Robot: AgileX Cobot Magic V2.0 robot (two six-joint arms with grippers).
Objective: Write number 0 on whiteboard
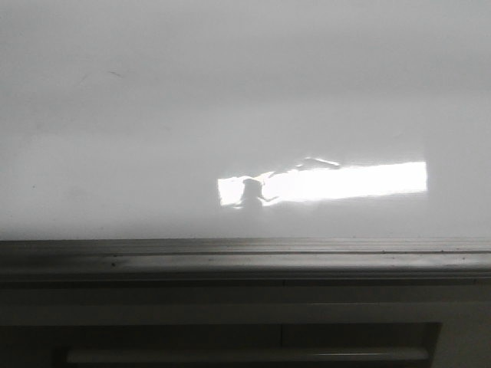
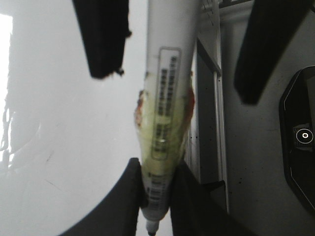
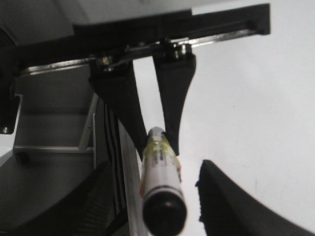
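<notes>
White and glossy, the whiteboard (image 1: 153, 115) fills the front view, with a bright strip of reflected light (image 1: 345, 180) low on the right and a grey frame (image 1: 230, 257) along its near edge. No number 0 on it that I can see: the board looks blank apart from a faint scuff or two.

Neither arm shows in the front view, so it's over to the wrist cameras. The left tool (image 2: 156, 196) is clenched on a white marker (image 2: 167, 73), gripping it close to one end. The marker's long axis runs straight out from the left tool toward the other arm. Further along, its black end sits between the fingers of the right tool (image 3: 156, 169), which stands released, fingers spread on either side and clear of the barrel.

That's the relation that counts: the right tool is lined up around the far end, and I'd judge that black end to be a cap that must come off before writing. The board lies just beside both tools.

Hard to tell: whether the black end is a cap or a bare tip, and how far the marker hangs above the board. The label is unreadable.
</notes>
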